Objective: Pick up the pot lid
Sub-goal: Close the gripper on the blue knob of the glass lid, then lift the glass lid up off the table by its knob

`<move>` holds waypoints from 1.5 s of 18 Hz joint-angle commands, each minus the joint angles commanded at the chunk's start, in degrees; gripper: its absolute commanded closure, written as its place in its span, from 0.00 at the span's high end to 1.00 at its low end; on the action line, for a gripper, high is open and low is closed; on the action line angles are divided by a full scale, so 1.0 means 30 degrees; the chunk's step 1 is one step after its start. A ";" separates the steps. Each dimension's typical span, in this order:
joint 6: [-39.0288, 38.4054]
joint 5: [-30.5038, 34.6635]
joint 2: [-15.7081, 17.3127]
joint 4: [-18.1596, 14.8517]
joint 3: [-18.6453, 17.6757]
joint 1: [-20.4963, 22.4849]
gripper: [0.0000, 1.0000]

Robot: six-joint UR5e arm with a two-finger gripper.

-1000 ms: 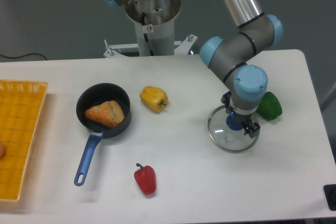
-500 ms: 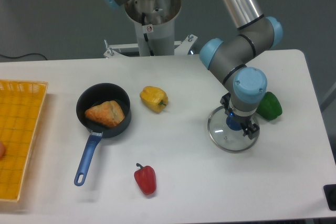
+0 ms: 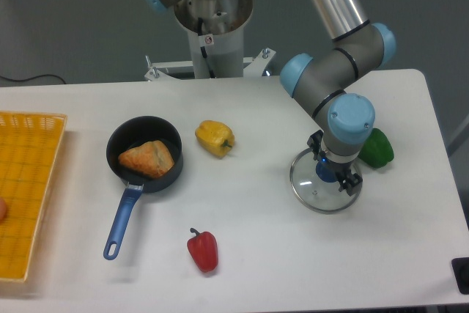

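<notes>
My desk [image 3: 249, 269] runs out all around the claw, and the arm [image 3: 363, 45] comes down to it from the far side. The yellow basket [image 3: 44, 159] is the farthest thing off to the left of the claw in my view; the black pan [image 3: 170, 175], with bread [image 3: 145, 159] in it, lies between them.

I have the claw [image 3: 336, 160] low over the lid [image 3: 309, 190], its two fingers apart, and from here the knob appears to sit between them. The lid lies flat on the desk right under the claw. It looks like glass with a thin rim, so I'd judge it stiff, fairly light for its width, slick and breakable if knocked.

The green pepper [image 3: 377, 148] is close by on the claw's right in my view, near enough for the rim to brush on a slanted lift. The yellow pepper [image 3: 215, 138] is well apart to the left, and the red pepper [image 3: 203, 252] lower left.

Smallest is the blue knob [image 3: 327, 172], and that's where I'd take hold: it should be stiff enough to squeeze, though its roundness may let it roll or slip. I'd centre on it, close low, keep the tips from pressing the glass, then lift straight up so the wide lid doesn't tip.
</notes>
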 joint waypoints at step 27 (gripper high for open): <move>0.0968 -0.0674 0.0087 -0.0059 -0.0117 0.0557 0.94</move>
